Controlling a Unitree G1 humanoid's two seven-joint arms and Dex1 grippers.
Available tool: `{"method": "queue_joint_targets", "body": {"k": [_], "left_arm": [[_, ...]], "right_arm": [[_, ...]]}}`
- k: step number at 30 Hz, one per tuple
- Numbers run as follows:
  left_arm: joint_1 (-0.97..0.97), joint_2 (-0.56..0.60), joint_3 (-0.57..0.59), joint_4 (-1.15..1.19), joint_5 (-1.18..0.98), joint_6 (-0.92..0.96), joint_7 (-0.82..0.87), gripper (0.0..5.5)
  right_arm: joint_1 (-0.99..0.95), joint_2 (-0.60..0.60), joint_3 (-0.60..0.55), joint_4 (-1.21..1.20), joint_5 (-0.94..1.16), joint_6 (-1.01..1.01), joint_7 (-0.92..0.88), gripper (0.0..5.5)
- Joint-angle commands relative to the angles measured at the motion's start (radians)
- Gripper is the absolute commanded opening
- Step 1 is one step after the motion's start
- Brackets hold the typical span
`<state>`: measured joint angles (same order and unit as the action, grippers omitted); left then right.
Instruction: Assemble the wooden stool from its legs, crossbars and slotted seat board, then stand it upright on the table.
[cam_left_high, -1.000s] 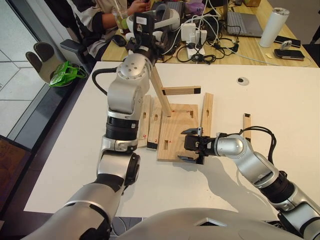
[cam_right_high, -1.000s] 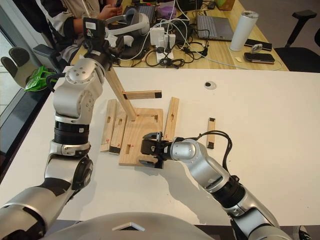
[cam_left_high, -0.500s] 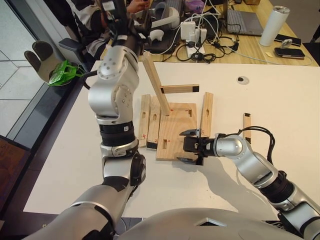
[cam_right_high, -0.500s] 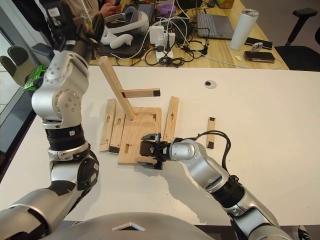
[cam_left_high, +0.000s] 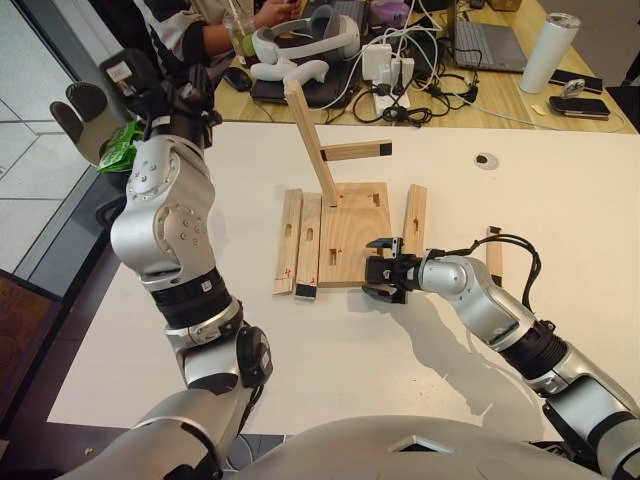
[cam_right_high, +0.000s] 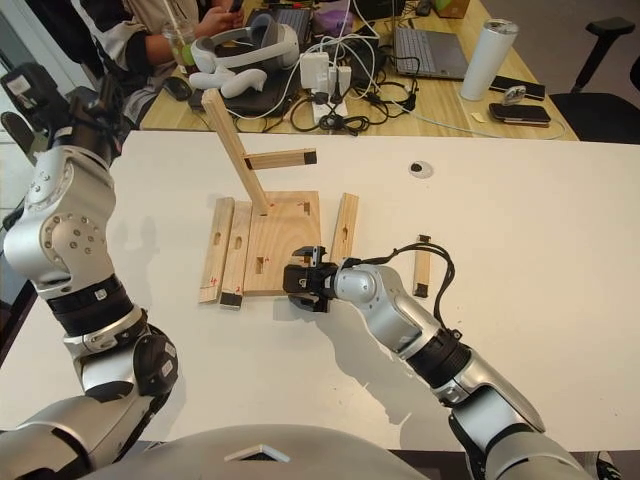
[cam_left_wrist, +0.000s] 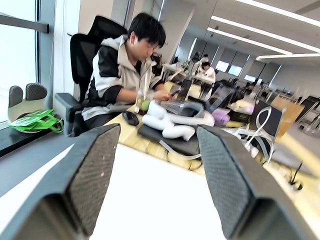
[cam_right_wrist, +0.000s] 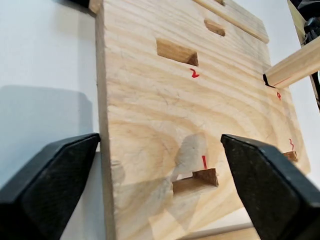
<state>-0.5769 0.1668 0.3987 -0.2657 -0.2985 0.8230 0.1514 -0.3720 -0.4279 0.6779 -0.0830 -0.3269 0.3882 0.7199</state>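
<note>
Here, the slotted seat board (cam_left_high: 355, 240) lay flat on the white table (cam_left_high: 300, 345), with one leg (cam_left_high: 310, 140) standing tilted in the slot at its 11 o'clock corner and a crossbar (cam_left_high: 355, 151) jutting from that leg toward 3 o'clock. The right gripper (cam_left_high: 384, 269) sat at the board's 5 o'clock corner, jaws spread wide astride the edge and clamping nothing. The left gripper (cam_left_wrist: 157, 170) hung raised toward the table's 10 o'clock, jaws half open and empty.

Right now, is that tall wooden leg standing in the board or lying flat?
Standing: the leg rises, leaning, from the seat board, which lies flat.
</note>
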Motion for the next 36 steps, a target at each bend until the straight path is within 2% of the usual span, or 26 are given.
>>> {"method": "queue_joint_targets", "body": {"k": [1, 5, 9, 14, 16, 27, 33, 36], "left_arm": [[0.146, 0.128, -0.146, -0.001, 0.034, 0.199, -0.091, 2.82], [0.271, 0.215, -0.292, -0.015, 0.015, 0.338, -0.218, 2.82], [0.314, 0.214, -0.305, -0.043, -0.028, 0.396, -0.294, 2.82], [0.345, 0.259, -0.36, -0.059, -0.005, 0.39, -0.337, 3.63], [0.353, 0.279, -0.389, -0.051, 0.014, 0.387, -0.342, 3.74], [0.377, 0.36, -0.482, -0.045, 0.066, 0.376, -0.391, 3.74], [0.376, 0.329, -0.49, -0.075, 0.048, 0.399, -0.408, 3.74], [0.387, 0.349, -0.521, -0.082, 0.065, 0.394, -0.413, 3.74]], "right_arm": [[0.039, -0.012, -0.05, -0.077, 0.047, 0.038, 0.05, 4.54], [0.062, -0.019, -0.076, -0.168, 0.091, 0.062, 0.091, 4.54], [0.072, -0.016, -0.1, -0.207, 0.108, 0.087, 0.089, 4.54], [0.086, -0.009, -0.103, -0.227, 0.107, 0.102, 0.072, 4.54], [0.09, -0.003, -0.104, -0.232, 0.108, 0.108, 0.066, 4.54], [0.092, 0.005, -0.104, -0.239, 0.104, 0.128, 0.049, 4.54], [0.095, 0.01, -0.103, -0.238, 0.1, 0.133, 0.041, 4.54], [0.092, 0.013, -0.106, -0.236, 0.099, 0.135, 0.037, 4.54]]}}
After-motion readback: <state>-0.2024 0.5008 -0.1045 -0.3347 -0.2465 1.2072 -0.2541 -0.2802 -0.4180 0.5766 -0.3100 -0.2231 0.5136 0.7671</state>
